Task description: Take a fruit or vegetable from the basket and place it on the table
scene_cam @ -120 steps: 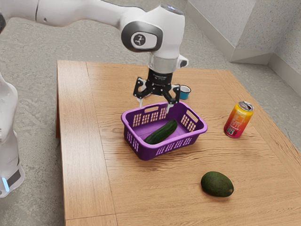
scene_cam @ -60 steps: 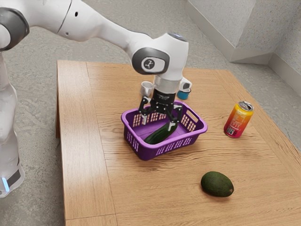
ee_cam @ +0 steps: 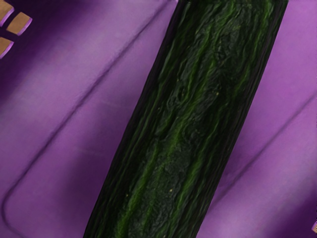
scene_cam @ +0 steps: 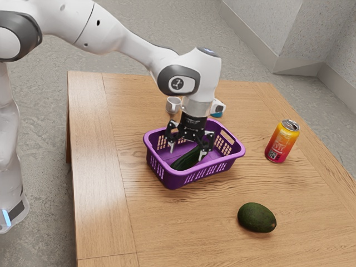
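The arm (scene_cam: 105,33) comes in from the exterior view's upper left and slopes down toward the basket (scene_cam: 168,179), its lower links (scene_cam: 8,156) upright well apart from the basket on the exterior view's left. The white wrist (scene_cam: 200,72) is bent above the basket, with the black gripper (scene_cam: 186,153) beneath it pointing down, its fingers (scene_cam: 172,148) spread apart and their tips inside the basket

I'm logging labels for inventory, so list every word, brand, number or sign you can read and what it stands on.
No text is readable enough to quote.
Drink can: pale lettering and a small dark-and-white patch, too blurred to read.
Arm: a round dark emblem on its joint, without readable letters.
Black mount below it: tiny pale marks, too small to read.
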`<act>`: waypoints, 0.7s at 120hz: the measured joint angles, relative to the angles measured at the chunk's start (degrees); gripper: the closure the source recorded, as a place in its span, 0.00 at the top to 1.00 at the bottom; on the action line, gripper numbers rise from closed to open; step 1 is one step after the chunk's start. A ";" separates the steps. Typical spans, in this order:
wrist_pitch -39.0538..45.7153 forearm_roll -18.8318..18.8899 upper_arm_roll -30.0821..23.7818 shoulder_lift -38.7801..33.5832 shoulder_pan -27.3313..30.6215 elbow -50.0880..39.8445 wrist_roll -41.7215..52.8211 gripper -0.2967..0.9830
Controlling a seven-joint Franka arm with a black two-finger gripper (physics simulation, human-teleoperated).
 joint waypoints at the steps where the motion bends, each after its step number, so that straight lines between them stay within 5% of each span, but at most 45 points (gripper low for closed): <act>1: 0.05 0.00 0.00 0.01 0.01 -0.01 0.05 0.76; 84: 2.98 -2.61 0.09 4.92 1.08 -0.71 3.52 0.76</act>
